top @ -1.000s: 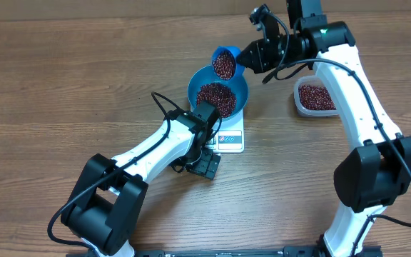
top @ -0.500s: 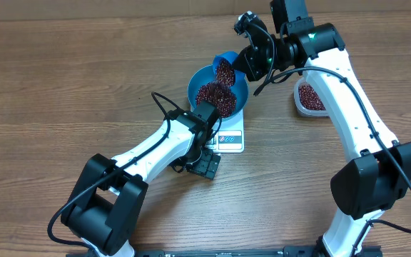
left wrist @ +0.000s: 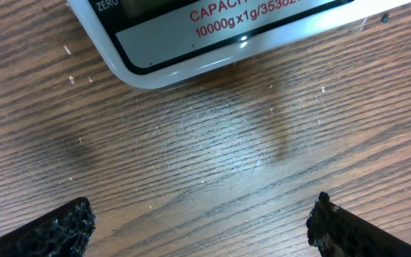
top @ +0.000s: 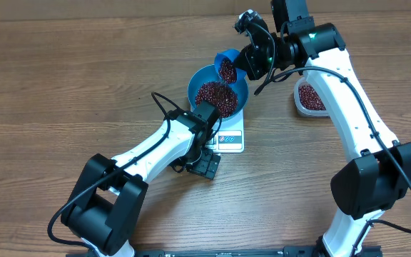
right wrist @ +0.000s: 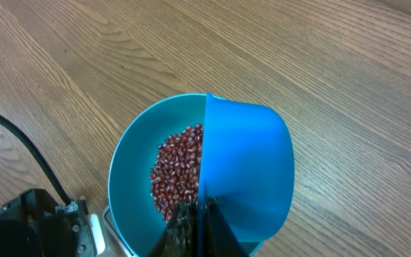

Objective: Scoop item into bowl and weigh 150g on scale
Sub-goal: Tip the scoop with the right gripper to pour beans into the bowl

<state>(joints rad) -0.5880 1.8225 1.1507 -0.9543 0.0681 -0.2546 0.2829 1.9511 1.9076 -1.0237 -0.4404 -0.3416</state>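
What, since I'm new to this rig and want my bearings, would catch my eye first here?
The bright blue scoop, gripped in the right tool, tips over the edge of the blue bowl. The bowl holds a heap of red-brown beans and sits on the white scale mid-table. The left tool hangs open over bare wood beside the scale, and a clear tub of more beans lies to the right.
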